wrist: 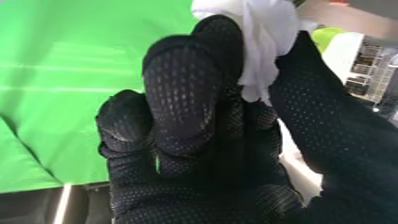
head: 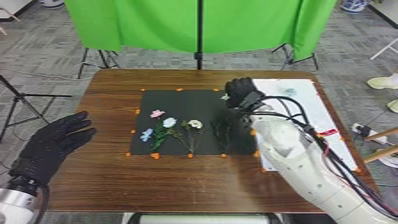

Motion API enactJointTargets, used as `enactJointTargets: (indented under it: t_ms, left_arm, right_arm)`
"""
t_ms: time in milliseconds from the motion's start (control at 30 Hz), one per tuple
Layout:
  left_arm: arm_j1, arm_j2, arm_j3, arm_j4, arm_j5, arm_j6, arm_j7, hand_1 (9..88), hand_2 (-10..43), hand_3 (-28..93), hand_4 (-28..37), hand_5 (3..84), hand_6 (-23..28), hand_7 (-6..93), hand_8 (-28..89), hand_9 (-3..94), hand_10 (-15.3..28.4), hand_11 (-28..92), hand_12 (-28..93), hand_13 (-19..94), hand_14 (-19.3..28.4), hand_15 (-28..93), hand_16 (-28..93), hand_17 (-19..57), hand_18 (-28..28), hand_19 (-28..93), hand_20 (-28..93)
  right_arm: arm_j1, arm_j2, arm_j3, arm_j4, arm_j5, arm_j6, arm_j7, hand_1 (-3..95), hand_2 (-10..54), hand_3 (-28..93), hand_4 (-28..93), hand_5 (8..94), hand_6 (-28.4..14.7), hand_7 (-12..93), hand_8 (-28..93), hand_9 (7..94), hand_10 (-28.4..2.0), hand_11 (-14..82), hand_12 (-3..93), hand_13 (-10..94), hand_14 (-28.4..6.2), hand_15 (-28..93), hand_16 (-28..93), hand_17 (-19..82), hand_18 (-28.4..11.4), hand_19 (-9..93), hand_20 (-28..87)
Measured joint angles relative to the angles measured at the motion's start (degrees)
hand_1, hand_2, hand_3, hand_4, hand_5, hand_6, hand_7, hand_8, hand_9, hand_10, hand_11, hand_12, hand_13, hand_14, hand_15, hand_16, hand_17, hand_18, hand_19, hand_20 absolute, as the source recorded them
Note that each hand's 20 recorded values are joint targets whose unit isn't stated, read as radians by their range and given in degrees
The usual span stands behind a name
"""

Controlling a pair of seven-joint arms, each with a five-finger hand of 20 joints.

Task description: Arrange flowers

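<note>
We see the brown table (head: 182,182) carrying a white board (head: 311,112) along its right edge and a dark mat (head: 185,101) between its middle and far edge. The mat's plain surface probably lets us pick out each bloom. Small orange tabs (head: 155,156) line the mat's rim, perhaps to fix it or mark its bounds.

Our left hand (head: 44,147) rests at the table's left edge, fingers loosely extended and holding nothing, likely kept aside to leave the right arm room. Our right hand (head: 242,89) is toward the far edge, where mat and board meet. It pinches a soft white bloom (wrist: 258,42) between thumb and fingers, a grip we judge gentle enough to spare the petals while steering the stem.

On the mat's left half lie a light blue flower (head: 147,134), a pink flower (head: 157,114), a white flower (head: 169,122) and a cream flower (head: 195,124), heads mostly toward the far edge and stems toward us, apparently to form a fan. A pale piece (head: 289,92) sits on the board near the table's far right corner; we cannot tell what it is.
</note>
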Motion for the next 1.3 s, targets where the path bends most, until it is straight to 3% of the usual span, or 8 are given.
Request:
enactJointTargets:
  t_ms: [267,633,800,833,900,1067,1233,1300]
  left_arm:
    - [0.1,-0.06,-0.10,-0.03,-0.46,0.01,0.03,29.2,5.5,69,-24.8,41.0,4.6,20.0,-11,35.7,11.9,27,16,28,15.5,41,-4,-5.7,22.3,53,1]
    - [-0.1,-0.02,-0.03,0.08,-0.77,-0.08,0.04,29.1,5.5,70,-24.9,40.9,4.4,20.4,-11,35.8,11.8,27,16,29,15.4,42,-4,-5.7,22.4,53,1]
    - [0.0,0.15,-0.06,0.12,-0.91,-0.09,0.11,29.1,5.6,70,-25.0,40.9,4.4,20.5,-11,35.8,11.8,27,15,29,15.4,42,-4,-5.7,22.4,53,1]
    - [0.0,0.19,-0.07,0.14,-0.93,-0.10,0.11,29.0,5.6,70,-25.0,40.8,4.4,20.5,-11,35.8,11.7,27,15,29,15.4,42,-4,-5.7,22.4,53,1]
    - [0.0,0.28,-0.08,0.23,-0.96,-0.17,0.09,29.0,5.6,70,-24.9,40.8,4.4,20.6,-11,35.8,11.7,27,15,29,15.4,42,-4,-5.7,22.4,53,1]
    - [-0.1,0.45,-0.13,0.39,-0.97,-0.25,0.01,29.0,5.6,70,-24.9,40.8,4.4,20.7,-11,35.9,11.7,28,16,29,15.4,42,-4,-5.6,22.4,53,0]
    - [0.0,0.46,-0.21,0.41,-0.97,-0.30,-0.02,29.0,5.6,70,-24.9,40.9,4.4,20.7,-11,35.9,11.8,28,15,29,15.5,42,-4,-5.7,22.3,53,0]
    - [0.0,0.43,-0.24,0.40,-0.97,-0.30,0.01,29.1,5.5,70,-25.0,40.9,4.4,20.8,-11,35.9,11.8,28,15,29,15.5,42,-4,-5.7,22.3,53,0]
  right_arm:
    - [-0.5,-1.5,-0.4,3.6,-1.1,0.5,-0.5,46.9,-9.5,83,-28,69.5,0.1,55,-17,87.2,-3.3,23.9,46.5,84,-1.8,52,26,40,-17.0,88,37]
    - [-3.1,-1.9,2.0,2.3,0.4,-0.1,-2.7,44.6,-8.4,80,-28,68.5,0.5,54,-15,84.4,-3.8,26.1,43.3,82,-1.9,52,25,39,-16.8,87,38]
    - [-4.2,-1.4,2.3,0.5,0.7,-1.2,-4.1,34.6,-8.7,78,-28,66.5,1.4,49,-15,77.8,-5.9,39.1,28.5,80,-2.0,54,24,37,-16.7,85,40]
    - [-4.3,-1.4,2.3,0.3,0.6,-1.7,-4.2,32.3,-8.9,79,-28,66.5,2.0,47,-20,76.7,-6.3,39.9,27.3,79,-2.1,54,24,36,-16.8,85,40]
    - [-4.4,-1.4,2.3,-0.1,0.6,-2.6,-4.2,29.6,-9.3,76,-28,63.9,1.9,45,-26,72.4,-7.3,41.1,26.2,77,-2.4,55,24,35,-16.9,85,41]
    - [-4.9,-1.3,2.8,-1.2,1.8,-5.3,-2.8,30.6,-8.8,64,-28,56.9,-0.6,43,-26,64.8,-8.7,42.4,25.6,73,-3.9,59,23,34,-17.6,85,42]
    - [-5.9,-1.1,4.2,-2.1,5.5,-5.4,-1.0,22.7,-7.1,67,-28,50.3,-2.9,41,-24,57.7,-10.6,43.0,24.4,67,-6.1,63,21,32,-18.2,85,42]
    - [-6.4,-1.1,5.5,-2.5,7.0,-5.2,-0.7,14.2,-3.2,70,-28,44.7,-4.6,39,-23,51.4,-12.5,42.9,23.6,61,-7.9,65,19,31,-18.9,85,42]
